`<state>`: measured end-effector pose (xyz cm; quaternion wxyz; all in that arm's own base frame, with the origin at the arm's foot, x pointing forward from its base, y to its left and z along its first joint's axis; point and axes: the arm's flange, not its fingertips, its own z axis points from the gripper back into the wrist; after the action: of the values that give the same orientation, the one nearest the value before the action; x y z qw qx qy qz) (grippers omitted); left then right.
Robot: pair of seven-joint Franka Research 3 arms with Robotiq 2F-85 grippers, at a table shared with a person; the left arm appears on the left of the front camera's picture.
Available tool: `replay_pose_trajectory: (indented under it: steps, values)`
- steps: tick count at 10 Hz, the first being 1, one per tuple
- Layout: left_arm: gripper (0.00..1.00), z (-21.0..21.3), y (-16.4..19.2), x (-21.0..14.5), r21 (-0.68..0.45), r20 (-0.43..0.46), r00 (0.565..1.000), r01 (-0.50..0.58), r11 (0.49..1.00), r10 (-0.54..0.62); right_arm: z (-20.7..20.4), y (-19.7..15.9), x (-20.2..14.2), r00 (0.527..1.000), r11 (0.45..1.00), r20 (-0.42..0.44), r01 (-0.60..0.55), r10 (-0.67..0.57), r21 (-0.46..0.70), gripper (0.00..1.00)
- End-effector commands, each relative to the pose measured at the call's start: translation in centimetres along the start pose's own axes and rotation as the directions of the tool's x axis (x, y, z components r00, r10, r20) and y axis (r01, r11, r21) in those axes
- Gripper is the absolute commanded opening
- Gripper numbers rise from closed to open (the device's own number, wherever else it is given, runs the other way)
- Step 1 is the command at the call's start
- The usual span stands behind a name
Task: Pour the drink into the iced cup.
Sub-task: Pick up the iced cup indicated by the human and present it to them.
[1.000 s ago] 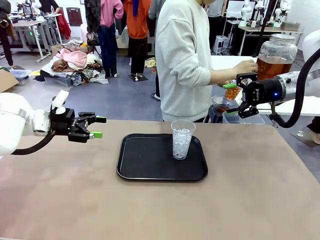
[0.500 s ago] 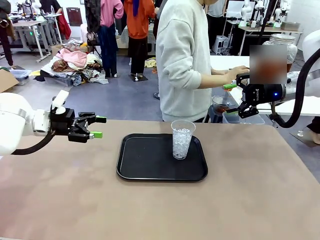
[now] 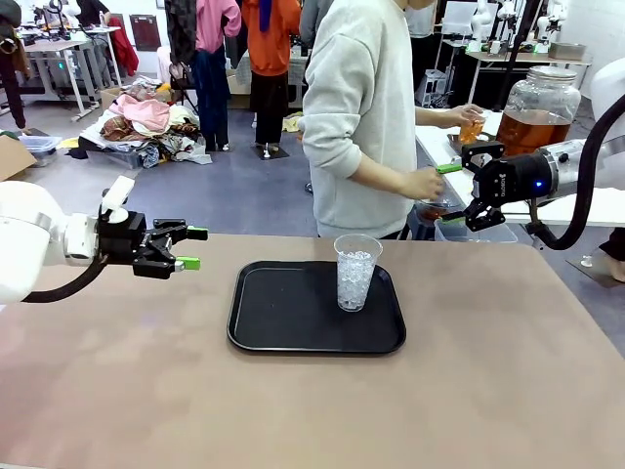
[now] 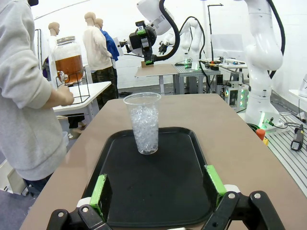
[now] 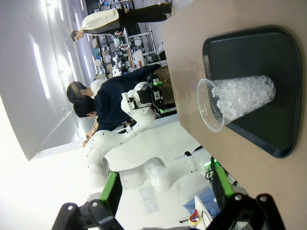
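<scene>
The brown table (image 3: pixel 117 391) spans the near ground. Behind its far edge stands a person (image 3: pixel 361 117) in a pale grey sweatshirt, turned toward a white side table (image 3: pixel 428 147) at the right. On that side table stands the dispenser jar (image 3: pixel 539 107) — round, clear glass, silver lid — with the amber drink (image 3: pixel 532 132) filling roughly its lower half. A black tray (image 3: pixel 283 313) lies mid-table. The left gripper (image 3: pixel 198 248) hangs above the table's left part, well apart from the tray, its green-padded fingers spread wide and holding nothing. The right gripper (image 3: pixel 449 192) hangs beyond the table's far right edge, jaws likewise spread and empty. The iced cup (image 3: pixel 355 274) stands upright on the tray's right half — clear plastic, ice most of the way up. The person's raised hand (image 3: pixel 457 115) pinches a small cup (image 3: pixel 472 129) of amber liquid near the jar. The lower hand (image 3: pixel 425 183) is curled shut, just beside the right gripper in the front view.
</scene>
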<state>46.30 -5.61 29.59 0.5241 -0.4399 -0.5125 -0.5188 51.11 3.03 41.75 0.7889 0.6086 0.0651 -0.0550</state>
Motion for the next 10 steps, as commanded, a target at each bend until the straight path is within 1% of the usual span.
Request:
replay_pose_trajectory:
  steps: [1, 10]
  values:
    - [1.00, -0.19, 0.08, 0.22, 0.010, -0.002, 1.000, -0.006, 1.000, 0.006, -0.01, 0.10, -0.07, 1.000, 1.000, 0.000, -0.001, 0.001, 0.001, 1.00]
    - [1.00, -0.19, 0.08, 0.22, 0.010, -0.002, 1.000, -0.006, 1.000, 0.006, -0.01, 0.10, -0.07, 1.000, 1.000, 0.000, -0.001, 0.001, 0.001, 1.00]
